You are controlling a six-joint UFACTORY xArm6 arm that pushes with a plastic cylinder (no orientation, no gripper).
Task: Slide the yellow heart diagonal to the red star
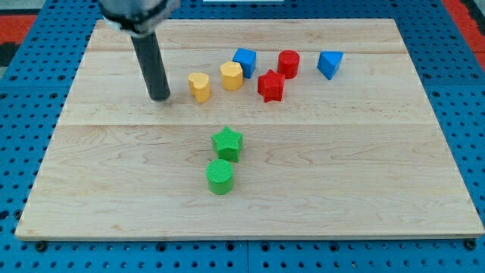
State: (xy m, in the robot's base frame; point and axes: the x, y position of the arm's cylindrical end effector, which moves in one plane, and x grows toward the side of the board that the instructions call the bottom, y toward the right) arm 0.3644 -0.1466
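The yellow heart [199,86] lies on the wooden board [250,205], left of centre near the view's top. The red star [270,85] lies to its right, with a yellow hexagon [232,76] between them and slightly higher. My tip [160,97] rests on the board to the left of the yellow heart, a short gap apart from it and not touching it. The dark rod rises from the tip toward the view's top left.
A blue cube [245,61] sits above and slightly to the left of the red star, a red cylinder [288,64] and a blue triangle [330,64] above and to the right of it. A green star [226,143] and a green cylinder [220,176] lie lower at the board's middle.
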